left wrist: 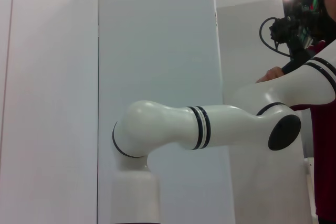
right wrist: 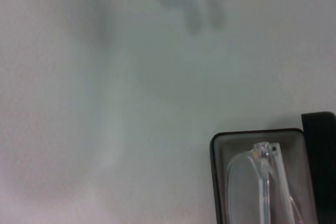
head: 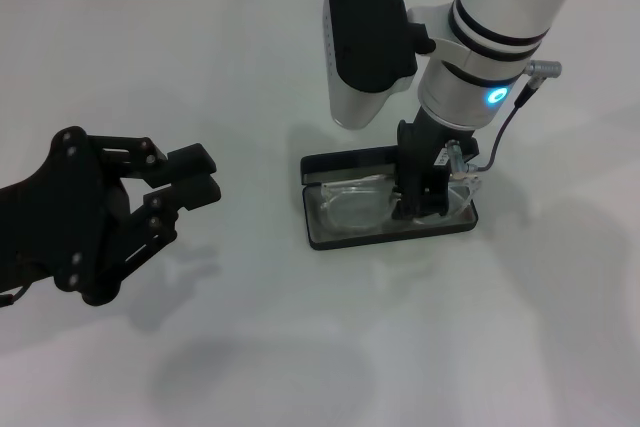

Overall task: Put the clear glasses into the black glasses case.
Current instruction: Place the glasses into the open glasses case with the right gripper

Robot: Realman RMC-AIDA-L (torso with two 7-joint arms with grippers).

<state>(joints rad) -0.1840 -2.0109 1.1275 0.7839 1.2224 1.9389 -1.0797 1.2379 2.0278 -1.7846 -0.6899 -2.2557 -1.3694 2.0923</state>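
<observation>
Over the black glasses case (head: 330,237), the right gripper (head: 423,197) is down inside it, jaws apparently clamped on the clear glasses (head: 352,202) lying within. Best now: keep hold gently, lift straight up. Left gripper (head: 185,177), jaws together, hangs well away.

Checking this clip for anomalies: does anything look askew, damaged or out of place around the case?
Nothing stands out. The black glasses case lies open and flat on the table, with the clear glasses inside its tray. The right gripper is down over them; the left gripper hangs off to the side, shut and empty.
</observation>
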